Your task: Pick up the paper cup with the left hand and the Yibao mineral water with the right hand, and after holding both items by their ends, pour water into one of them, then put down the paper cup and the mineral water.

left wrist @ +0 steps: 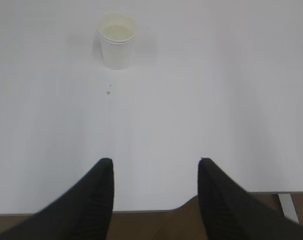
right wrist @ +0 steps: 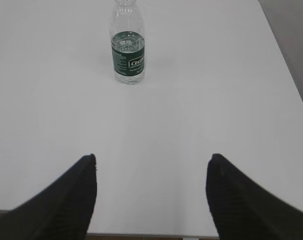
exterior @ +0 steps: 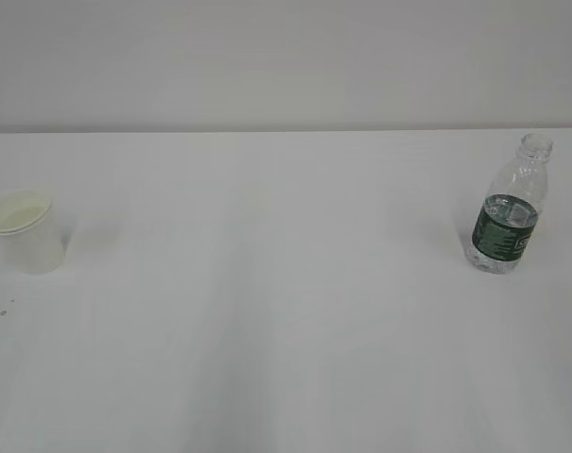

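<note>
A small white paper cup (exterior: 26,232) stands upright at the left of the white table (exterior: 267,311); the left wrist view has the cup (left wrist: 116,40) far ahead. My left gripper (left wrist: 155,161) hangs open over the table's near edge, nothing between its black fingers (left wrist: 91,200). The Yibao mineral water (exterior: 509,209), a clear capless bottle with a dark green label, stands upright at the right. In the right wrist view the bottle (right wrist: 127,47) is well ahead and left of centre. My right gripper (right wrist: 154,157) is open and empty. Neither gripper shows in the exterior view.
The table's near edge (left wrist: 141,211) runs under my left fingers, with brown floor below it. Its right edge (right wrist: 286,65) shows in the right wrist view. A tiny speck (left wrist: 108,92) lies on the table in front of the cup.
</note>
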